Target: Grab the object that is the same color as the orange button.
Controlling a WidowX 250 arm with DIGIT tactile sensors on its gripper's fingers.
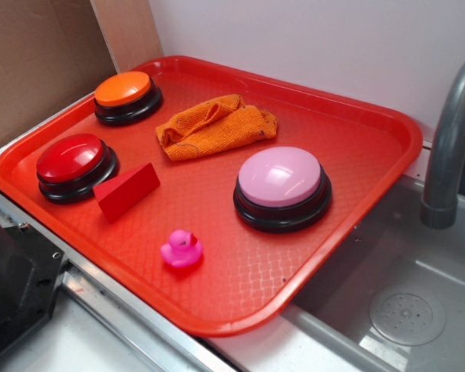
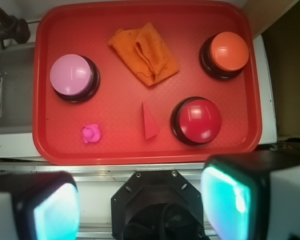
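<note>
The gripper [image 2: 142, 207] is hanging high above the near edge of the tray [image 2: 45, 75], with its two fingers [image 2: 237, 200] spread wide apart and nothing between them, so it is released. In the wrist view the fingers are showing only at the bottom of the picture, over the metal strip in front of the tray, and the cloth [image 2: 145, 54] is lying well apart from them, at the far side of the tray. The cloth [image 1: 215, 126] is soft orange terry with small dark specks, crumpled and folded over itself, and it is sitting between the orange button [image 1: 127, 97] and the pink button [image 1: 282, 187], touching neither. The orange button [image 2: 226, 54] is a round dome on a black base, standing in a far corner of the tray. The red button [image 1: 76, 167] is sitting near the wedge [image 1: 127, 191], a smooth red block with a sloping face. The duck [image 1: 181, 249] is small, pink and glossy, standing near the front rim. The tray is red plastic with a fine grid texture. A grey sink [image 1: 407, 302] and faucet [image 1: 449, 147] are lying beside the tray.
</note>
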